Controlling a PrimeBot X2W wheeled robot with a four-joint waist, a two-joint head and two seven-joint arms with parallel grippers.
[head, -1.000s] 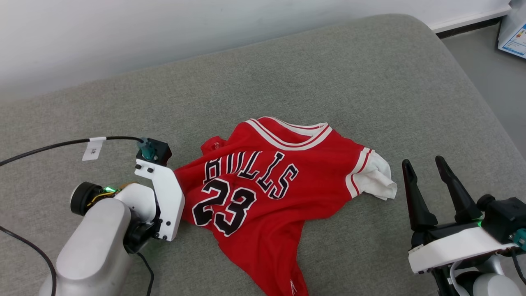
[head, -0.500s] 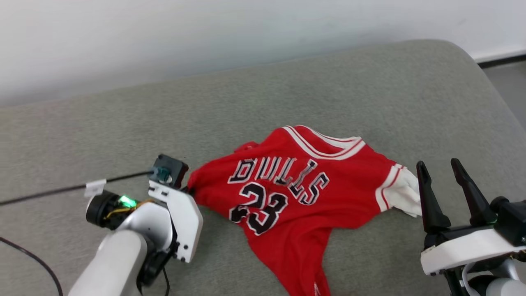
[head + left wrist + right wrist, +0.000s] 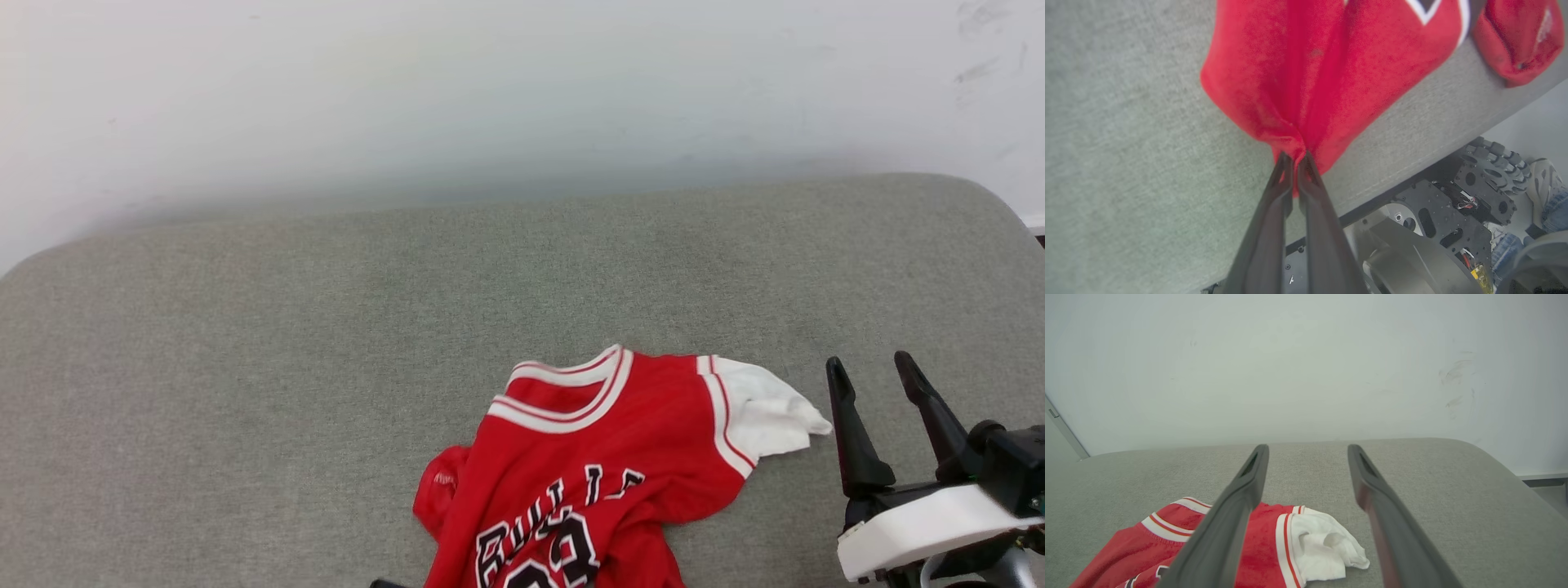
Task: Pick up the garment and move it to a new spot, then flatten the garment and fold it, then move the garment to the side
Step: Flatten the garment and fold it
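Head view: red basketball jersey [image 3: 588, 457] at near edge of grey padded surface [image 3: 245, 367], collar pointing away. Right gripper [image 3: 867, 361] just right of it, fingers spread, empty.
Left wrist view: left gripper [image 3: 1296, 157], fingers pinched on a red jersey fold.
Right wrist view: jersey lies lower-left of the fingers.

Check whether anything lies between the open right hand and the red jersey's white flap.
Nothing visible does. Only bare grey fabric cushion separates the right hand from the white turned-out shoulder flap of the red sleeveless basketball jersey. Its jaws stand open beside the flap.
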